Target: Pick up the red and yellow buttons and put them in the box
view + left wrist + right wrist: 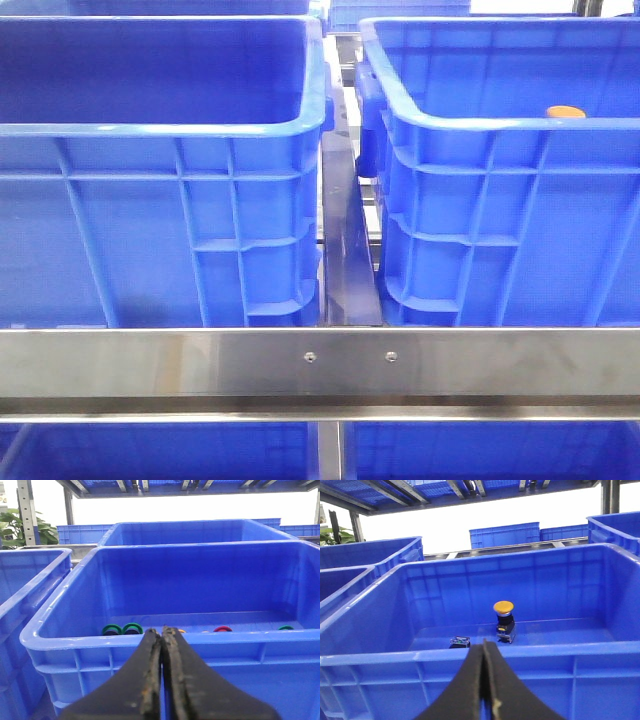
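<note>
Two alike blue crates stand side by side in the front view, the left crate (150,128) and the right crate (480,125). An orange-yellow button cap (565,112) peeks over the right crate's rim. In the right wrist view the yellow button (503,608) stands upright on its black body inside a crate (395,656). My right gripper (484,642) is shut and empty, outside that crate's near wall. In the left wrist view my left gripper (162,630) is shut and empty before another crate (100,639), which holds a red cap (222,629). Neither gripper shows in the front view.
Green rings (122,628) and an orange bit (181,630) lie in the left wrist view's crate. A small block (459,641) lies near the yellow button. A steel rail (320,360) crosses in front of the crates, with a narrow gap (348,240) between them. More crates stand behind.
</note>
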You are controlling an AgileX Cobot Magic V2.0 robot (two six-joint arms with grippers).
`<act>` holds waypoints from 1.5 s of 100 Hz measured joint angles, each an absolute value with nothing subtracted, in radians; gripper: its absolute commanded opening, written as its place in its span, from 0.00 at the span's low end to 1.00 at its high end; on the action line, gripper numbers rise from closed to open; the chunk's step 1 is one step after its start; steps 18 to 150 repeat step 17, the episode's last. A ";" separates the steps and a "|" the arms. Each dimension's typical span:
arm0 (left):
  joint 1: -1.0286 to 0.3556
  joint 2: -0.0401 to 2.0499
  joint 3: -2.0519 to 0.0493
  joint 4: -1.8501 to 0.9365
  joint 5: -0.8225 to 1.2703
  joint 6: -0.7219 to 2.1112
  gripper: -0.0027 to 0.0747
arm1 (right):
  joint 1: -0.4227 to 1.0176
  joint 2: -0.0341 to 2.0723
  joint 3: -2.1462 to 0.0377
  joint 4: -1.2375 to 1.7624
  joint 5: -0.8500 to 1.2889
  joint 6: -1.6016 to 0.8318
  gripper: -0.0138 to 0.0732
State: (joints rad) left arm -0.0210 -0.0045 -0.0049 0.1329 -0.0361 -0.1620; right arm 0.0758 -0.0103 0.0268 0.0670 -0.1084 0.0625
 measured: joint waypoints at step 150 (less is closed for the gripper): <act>-0.021 -0.005 -0.005 0.133 -0.036 -0.162 0.01 | 0.076 -0.010 0.027 0.067 -0.108 0.062 0.08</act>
